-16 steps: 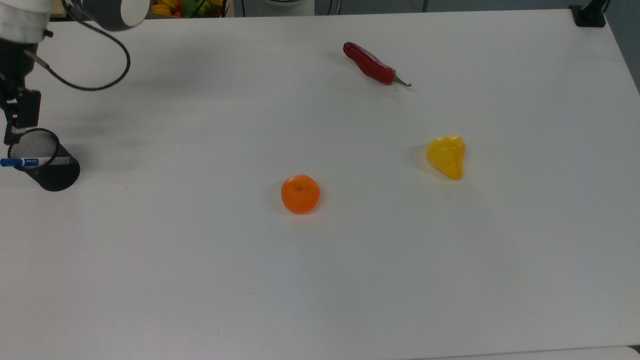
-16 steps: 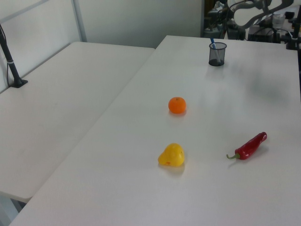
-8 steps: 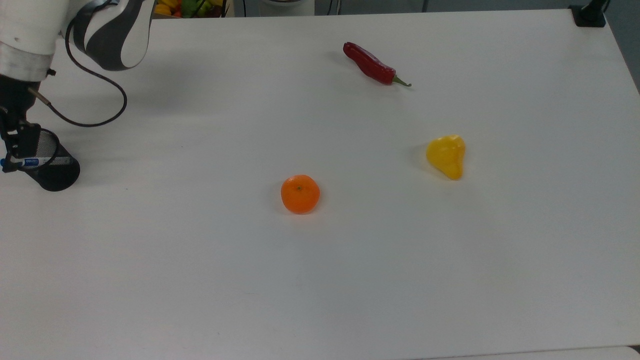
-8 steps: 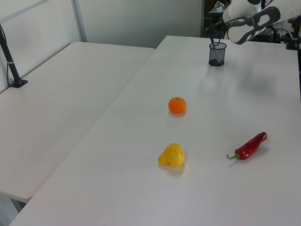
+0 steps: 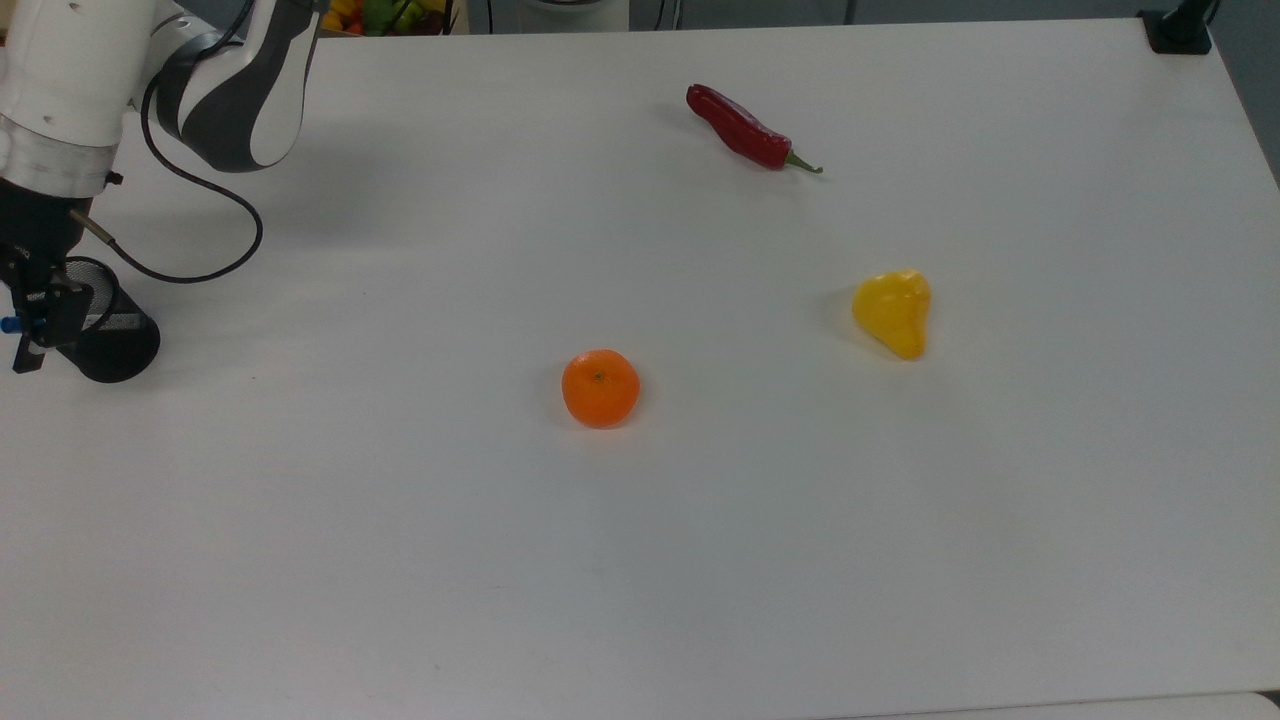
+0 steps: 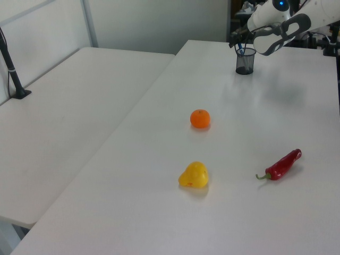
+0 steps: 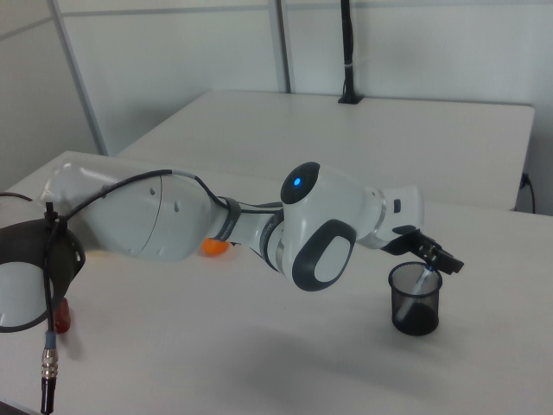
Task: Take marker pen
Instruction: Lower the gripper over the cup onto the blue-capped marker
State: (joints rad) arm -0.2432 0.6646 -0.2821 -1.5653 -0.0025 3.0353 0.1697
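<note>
The marker pen (image 5: 9, 324) leans in a black mesh cup (image 5: 115, 350) at the top view's far left. Its blue cap pokes out past the rim, and the black gripper (image 5: 40, 325) covers its white barrel. In the right view the marker pen (image 7: 423, 279) stands tilted inside the cup (image 7: 415, 300), with the gripper (image 7: 435, 258) right at its upper end. In the left view the gripper (image 6: 237, 41) hangs over the cup (image 6: 245, 61) at the table's far end, and the pen's blue end (image 6: 240, 50) sticks up beneath it.
A red chilli (image 5: 748, 130), a yellow pepper (image 5: 893, 311) and an orange (image 5: 600, 388) lie spread across the white table (image 5: 700, 560). The arm's cable (image 5: 190, 270) loops over the table next to the cup. A black post base (image 5: 1178, 30) stands at the far right corner.
The arm has come down the top view's left side. The gripper, earlier well above the cup's rim, now sits over the marker pen and hides its barrel.
</note>
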